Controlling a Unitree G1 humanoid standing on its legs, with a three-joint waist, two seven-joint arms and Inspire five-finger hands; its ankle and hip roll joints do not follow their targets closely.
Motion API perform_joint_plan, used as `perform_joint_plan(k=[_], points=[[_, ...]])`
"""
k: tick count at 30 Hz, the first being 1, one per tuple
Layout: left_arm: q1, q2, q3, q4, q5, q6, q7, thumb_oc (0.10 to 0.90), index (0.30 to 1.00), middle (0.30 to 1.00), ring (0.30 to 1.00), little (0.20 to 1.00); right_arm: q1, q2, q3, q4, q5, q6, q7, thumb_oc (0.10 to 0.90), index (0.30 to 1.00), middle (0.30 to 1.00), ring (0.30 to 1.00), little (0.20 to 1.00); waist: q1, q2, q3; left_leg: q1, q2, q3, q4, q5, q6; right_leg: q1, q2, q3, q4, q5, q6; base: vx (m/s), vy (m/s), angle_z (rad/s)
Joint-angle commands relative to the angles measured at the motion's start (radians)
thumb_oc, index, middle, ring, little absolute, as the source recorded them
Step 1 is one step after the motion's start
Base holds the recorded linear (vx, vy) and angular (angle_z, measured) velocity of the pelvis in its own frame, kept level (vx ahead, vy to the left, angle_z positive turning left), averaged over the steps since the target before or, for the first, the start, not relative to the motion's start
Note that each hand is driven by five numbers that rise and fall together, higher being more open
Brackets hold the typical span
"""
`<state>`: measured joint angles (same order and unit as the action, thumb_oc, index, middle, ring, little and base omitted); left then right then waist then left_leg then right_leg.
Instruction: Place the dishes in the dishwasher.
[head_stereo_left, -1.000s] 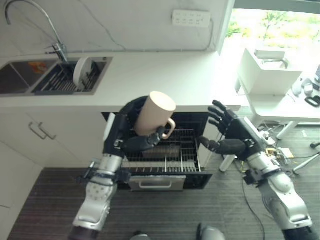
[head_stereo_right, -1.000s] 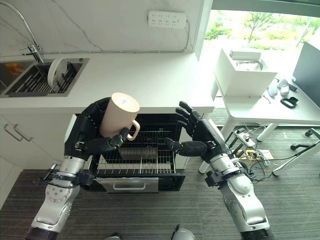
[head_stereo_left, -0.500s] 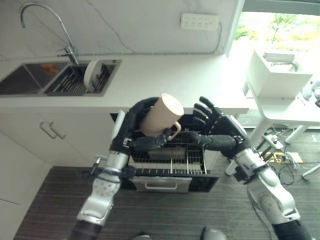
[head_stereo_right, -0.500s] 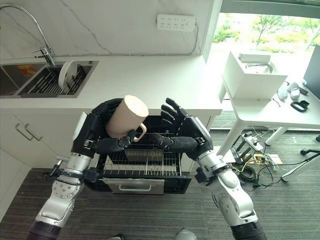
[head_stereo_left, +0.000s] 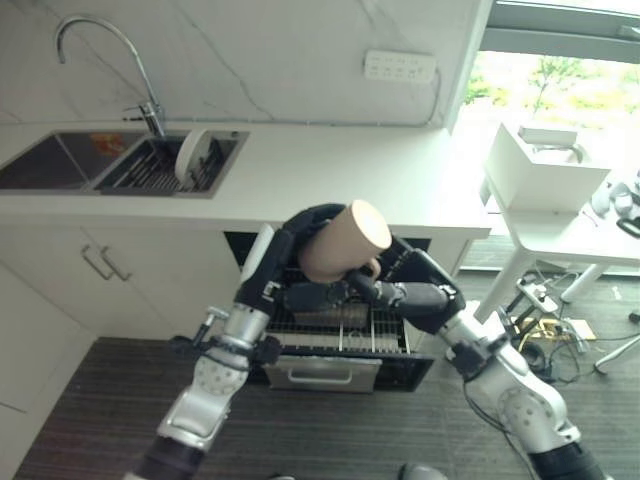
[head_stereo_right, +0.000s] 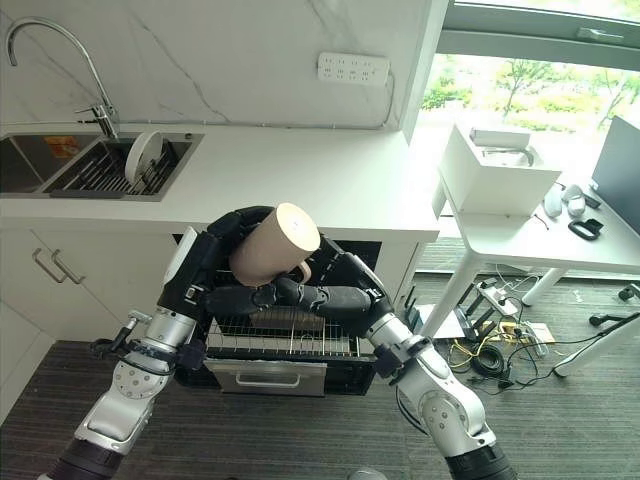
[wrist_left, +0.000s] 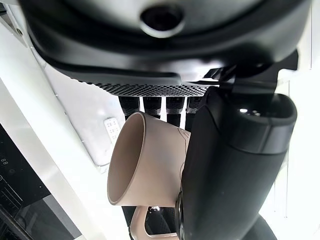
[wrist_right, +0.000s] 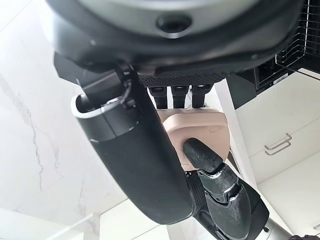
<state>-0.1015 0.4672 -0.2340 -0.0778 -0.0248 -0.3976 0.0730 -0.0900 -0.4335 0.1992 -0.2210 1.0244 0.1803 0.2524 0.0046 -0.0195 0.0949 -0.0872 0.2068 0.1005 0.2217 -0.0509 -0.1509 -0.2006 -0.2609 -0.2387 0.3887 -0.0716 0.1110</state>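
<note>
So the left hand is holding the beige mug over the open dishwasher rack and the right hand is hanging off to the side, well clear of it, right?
Not quite. The left hand does hold the beige mug over the open dishwasher rack, but the right hand is not clear of it: the right eye view shows it up against the mug from the other side.

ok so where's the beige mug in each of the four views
Left eye view: centre, the mug above the open dishwasher rack.
Right eye view: centre-left.
Left wrist view: middle, mouth showing.
Right wrist view: centre.
Shared landmark: the left hand gripping it.
</note>
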Motion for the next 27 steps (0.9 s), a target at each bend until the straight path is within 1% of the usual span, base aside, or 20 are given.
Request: perform_joint_plan(k=[1,6,15,17,21,27], points=[[-0.166,0.019,-0.023,-0.029,0.008,-0.125,0.005,0.4,0.3,0.3,0.3,0.3,-0.138,0.06,-0.013,-0.056,0.104,-0.058,0.045,0.8,0.9,0.9,0.9,0.9,-0.003,-0.013,-0.04,0.014,0.0,0.021,0.078,-0.133,0.034,0.109,0.001,0.024,-0.089,-0.049,0.066,0.0,0.0,0.0],[-0.171,0.021,-0.04,-0.021,0.032,-0.131,-0.002,0.4,0.3,0.3,0.3,0.3,-0.145,0.077,-0.01,-0.05,0.17,-0.047,0.04,0.8,0.9,0.9,0.9,0.9,-0.002,-0.009,-0.041,0.015,-0.001,0.021,0.078,-0.134,0.035,0.112,0.004,0.025,-0.089,-0.053,0.063,0.0,0.0,0.0],[-0.191,0.05,-0.083,-0.024,0.181,-0.144,0.026,0.4,0.3,0.3,0.3,0.3,-0.142,0.094,-0.003,-0.043,0.258,-0.055,-0.006,0.8,0.9,0.9,0.9,0.9,-0.003,-0.004,-0.042,0.015,0.0,0.023,0.078,-0.133,0.037,0.114,0.005,0.027,-0.089,-0.054,0.064,0.0,0.0,0.0],[-0.202,0.063,-0.103,-0.024,0.223,-0.149,0.042,0.4,0.3,0.3,0.3,0.3,-0.143,0.099,0.005,-0.038,0.252,-0.072,-0.038,0.8,0.9,0.9,0.9,0.9,-0.005,-0.001,-0.042,0.015,0.0,0.025,0.078,-0.132,0.038,0.113,0.008,0.031,-0.089,-0.054,0.064,0.0,0.0,0.0],[-0.206,0.068,-0.118,-0.03,0.269,-0.152,0.055,0.4,0.3,0.3,0.3,0.3,-0.143,0.103,0.011,-0.034,0.241,-0.086,-0.062,0.8,0.9,0.9,0.9,0.9,-0.008,0.002,-0.04,0.014,0.002,0.027,0.078,-0.131,0.038,0.113,0.009,0.034,-0.089,-0.054,0.064,0.0,0.0,0.0],[-0.215,0.07,-0.142,-0.03,0.272,-0.145,0.065,0.4,0.3,0.3,0.3,0.3,-0.148,0.106,0.028,-0.039,0.222,-0.093,-0.09,0.8,0.9,0.9,0.9,0.9,-0.011,0.004,-0.039,0.014,0.001,0.027,0.078,-0.13,0.039,0.112,0.011,0.04,-0.089,-0.055,0.063,0.0,0.0,0.0]])
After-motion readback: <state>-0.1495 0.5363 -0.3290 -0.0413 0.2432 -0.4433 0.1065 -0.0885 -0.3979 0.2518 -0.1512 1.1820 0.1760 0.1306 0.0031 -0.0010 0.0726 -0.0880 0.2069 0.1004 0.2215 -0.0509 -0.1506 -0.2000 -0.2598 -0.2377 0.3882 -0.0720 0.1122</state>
